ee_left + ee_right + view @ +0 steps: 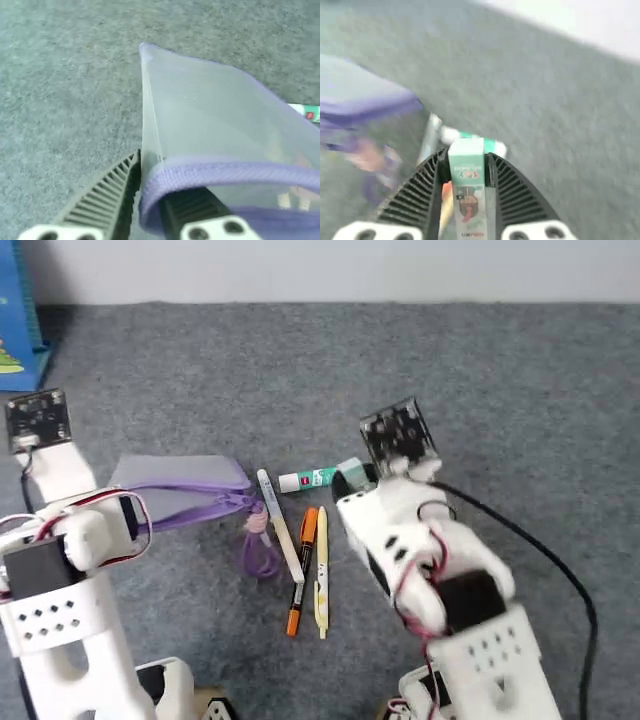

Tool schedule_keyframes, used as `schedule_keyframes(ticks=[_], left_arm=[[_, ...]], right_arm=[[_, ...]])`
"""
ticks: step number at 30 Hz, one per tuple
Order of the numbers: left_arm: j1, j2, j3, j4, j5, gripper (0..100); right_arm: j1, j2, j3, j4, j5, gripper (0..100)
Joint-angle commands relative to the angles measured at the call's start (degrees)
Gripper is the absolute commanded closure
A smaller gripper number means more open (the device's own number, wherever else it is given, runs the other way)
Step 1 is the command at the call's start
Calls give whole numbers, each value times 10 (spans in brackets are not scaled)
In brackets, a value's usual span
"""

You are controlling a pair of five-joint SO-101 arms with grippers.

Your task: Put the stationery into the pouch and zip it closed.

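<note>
**Two arms over grey carpet, each gripping something**

At the far left, the left gripper [148,172] was pinching the pouch [180,478]. One jaw sat outside the pouch's purple rim and the other inside it, at the corner farthest from the pens. The pouch was pale lilac and see-through, and it was held up by that corner with its zip edge facing the arms. A purple cord [260,555] trailed from the zip end and looped on the carpet just right of the pouch.

Next to the right lay three pens, close together and roughly parallel: a white pen [280,525], an orange marker [302,570] and a cream pen [321,575]. Above them, a white-and-green tube [308,480] lay crosswise, near the top of the white pen.

Further right, the right gripper [466,156] was closed on a green-and-white block [466,192]. The block stood lengthwise between the two jaws, its far end poking just past the fingertips. It was held directly above the tube's right end, well apart from the pouch.
</note>
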Motion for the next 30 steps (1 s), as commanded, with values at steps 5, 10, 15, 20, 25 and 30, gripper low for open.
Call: schedule_keyframes(ticks=[5,10,15,20,25,30], left_arm=[[49,4,-79,8,1,988],[68,15,-115,33,18,988],[66,96,-146,47,18,988],[64,165,-151,34,18,988],[63,176,-151,30,18,988],[63,176,-151,31,18,988]], right_arm=[[-68,-121,-5,-80,-15,991],[-109,-155,15,-173,-42,991],[-154,-160,70,-275,-47,991],[-194,-160,127,-406,-45,991],[-232,-154,185,-516,-44,991],[-235,-141,248,-625,-46,991]])
